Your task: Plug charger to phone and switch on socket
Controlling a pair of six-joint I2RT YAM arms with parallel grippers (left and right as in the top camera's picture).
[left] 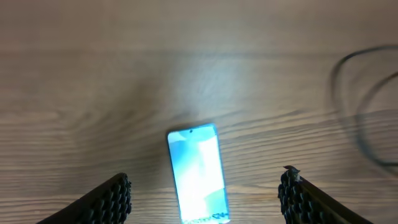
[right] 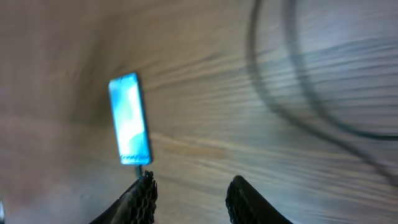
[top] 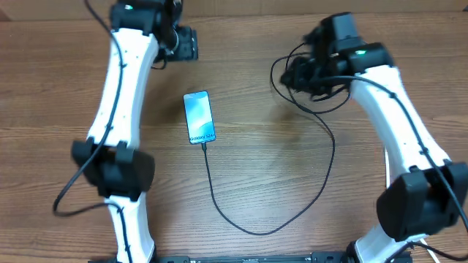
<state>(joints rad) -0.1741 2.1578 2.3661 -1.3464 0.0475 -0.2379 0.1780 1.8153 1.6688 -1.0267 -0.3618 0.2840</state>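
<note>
**Cable at the phone, both grippers empty**

In the overhead view the phone [top: 199, 117] lies flat on the wooden table [top: 256, 44], left of the frame's centre. Its blue screen faces up and its long side runs almost top to bottom. The tip of the black cable [top: 256, 232] meets the phone's lower edge. From there the cable runs down toward the bottom of the frame, curves right in a wide loop, and climbs the right side. It ends in a bundle of loops at upper right, under the head of the right arm. Whether the plug is in that bundle cannot be told.

The left gripper [left: 205, 180] hangs above the table at upper left of the overhead frame, apart from the phone. In its wrist view the jaws stand wide apart with nothing between them. The phone shows below, between the two fingers [left: 112, 200], untouched.

The right gripper [right: 192, 180] has its jaws partly apart, with only bare wood in the gap. Its wrist view is blurred. The phone sits left of centre there, and dark cable loops cross the upper right.
</note>
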